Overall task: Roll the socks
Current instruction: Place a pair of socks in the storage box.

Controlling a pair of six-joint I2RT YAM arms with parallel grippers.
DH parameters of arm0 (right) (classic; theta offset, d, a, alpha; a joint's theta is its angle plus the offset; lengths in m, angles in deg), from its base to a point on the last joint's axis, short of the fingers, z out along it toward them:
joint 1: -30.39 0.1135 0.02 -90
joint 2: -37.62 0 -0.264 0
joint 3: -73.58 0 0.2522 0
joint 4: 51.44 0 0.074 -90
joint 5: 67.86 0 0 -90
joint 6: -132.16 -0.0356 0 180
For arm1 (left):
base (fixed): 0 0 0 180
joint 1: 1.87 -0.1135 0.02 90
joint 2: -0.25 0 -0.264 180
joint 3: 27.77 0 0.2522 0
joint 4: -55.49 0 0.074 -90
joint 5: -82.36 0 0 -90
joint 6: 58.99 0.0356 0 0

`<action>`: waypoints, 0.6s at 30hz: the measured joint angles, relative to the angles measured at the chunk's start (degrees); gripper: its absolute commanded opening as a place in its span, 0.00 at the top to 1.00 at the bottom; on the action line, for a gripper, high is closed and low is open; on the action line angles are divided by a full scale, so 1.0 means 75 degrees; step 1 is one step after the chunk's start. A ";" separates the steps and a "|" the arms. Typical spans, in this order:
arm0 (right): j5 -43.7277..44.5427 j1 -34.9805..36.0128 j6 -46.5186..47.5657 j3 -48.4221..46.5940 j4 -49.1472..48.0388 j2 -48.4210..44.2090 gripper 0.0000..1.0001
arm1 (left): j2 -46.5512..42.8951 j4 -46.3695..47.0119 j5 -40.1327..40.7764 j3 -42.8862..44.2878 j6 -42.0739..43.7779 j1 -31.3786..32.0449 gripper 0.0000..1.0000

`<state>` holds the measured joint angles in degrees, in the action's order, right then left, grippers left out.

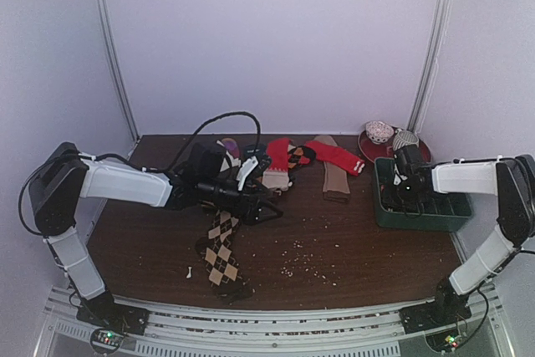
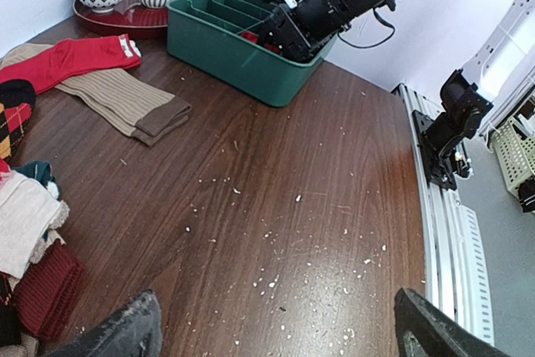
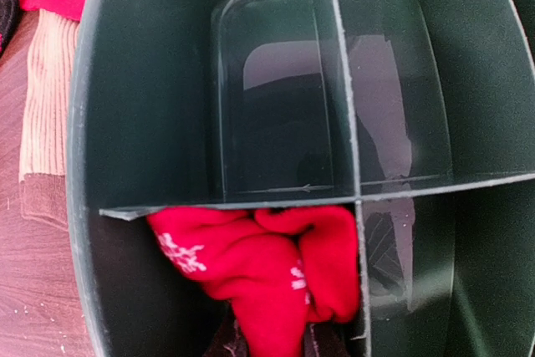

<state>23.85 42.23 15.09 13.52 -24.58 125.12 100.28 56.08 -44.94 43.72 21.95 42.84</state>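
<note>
In the green bin (image 3: pixel 125 123), the right pincer (image 3: pixel 276 344) sits nearly closed with a red bundle (image 3: pixel 251 265) bunched between its tips. The left pincer (image 2: pixel 276 332) gapes wide, empty, above the surface (image 2: pixel 292 165). The argyle sock (image 1: pixel 221 248) lies flat just beside it: light, limp, likely to sag and unroll; best pinched at one end, across its width.
</note>
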 measured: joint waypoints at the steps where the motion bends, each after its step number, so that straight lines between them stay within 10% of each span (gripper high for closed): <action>1: 0.0000 0.0006 0.0000 -0.0038 0.0041 0.0032 0.81 | 0.0000 -0.0017 0.0006 0.0000 0.0012 0.0000 0.04; 18: -0.0146 0.0003 -0.0073 -0.0673 0.0927 0.0125 0.64 | -0.0070 -0.0323 0.0178 0.0006 0.0227 0.0003 0.04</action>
<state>22.76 42.25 14.55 8.47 -17.63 126.06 99.76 53.65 -43.60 43.77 23.66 42.86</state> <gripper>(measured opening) 0.349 0.959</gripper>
